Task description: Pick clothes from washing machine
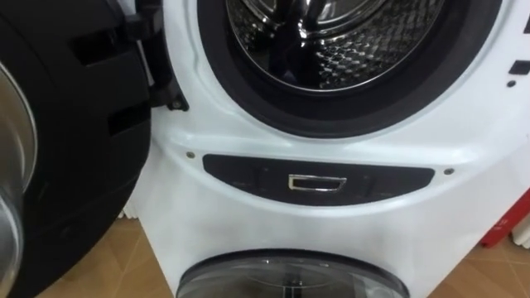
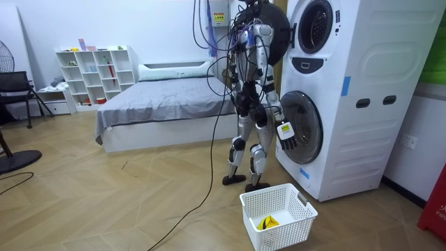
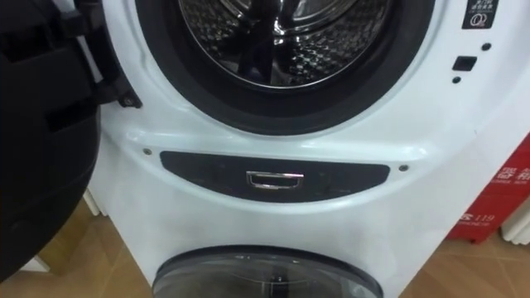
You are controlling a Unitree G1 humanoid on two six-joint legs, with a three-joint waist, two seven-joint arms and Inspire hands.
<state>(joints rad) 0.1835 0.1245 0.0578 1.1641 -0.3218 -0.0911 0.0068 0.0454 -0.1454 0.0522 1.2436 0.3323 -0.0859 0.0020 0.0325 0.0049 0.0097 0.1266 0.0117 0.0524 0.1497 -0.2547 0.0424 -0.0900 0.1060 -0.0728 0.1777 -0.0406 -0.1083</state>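
Nearest in the room view, a white basket (image 2: 282,237) is sitting on the floor, holding a yellow cloth (image 2: 267,223). You're standing at the stacked washing machine (image 2: 369,139). Your right hand (image 2: 287,137) is hanging beside the lower door (image 2: 306,125), fingers loose and gripping nothing. The upper door (image 3: 41,132) is standing open, and the drum (image 3: 323,50) is showing its steel wall. Beyond, a red object (image 3: 501,190) is bearing white writing.
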